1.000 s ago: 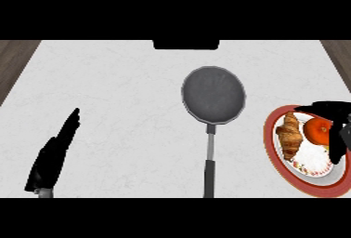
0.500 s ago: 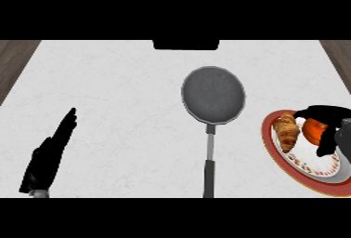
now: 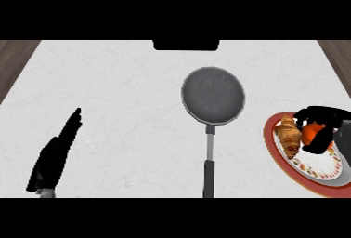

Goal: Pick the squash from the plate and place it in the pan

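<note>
Compared with a second ago, the right hand [image 3: 326, 115] has sunk lower over the plate [image 3: 276, 149] and its fingers have drawn in. They were spread above the food then; now they are curled round the squash [image 3: 313, 133]. The left hand [image 3: 57, 151] has barely shifted and rests at the lower left of the counter [image 3: 123, 93], fingers straight and together, pointing away from the robot.

The squash shows as an orange patch in the gap between the black fingers, which arch over its far side, and the thumb, which crosses its near side. Most of it is hidden by the hand. It sits over the right part of the red-rimmed plate, just right of the croissant [image 3: 290, 137]. Whether it rests on the plate or is raised a little off it cannot be told from this steep angle.

The pan [image 3: 213, 95] lies in the middle of the counter, apart from the plate to its right, its handle pointing toward the robot.
</note>
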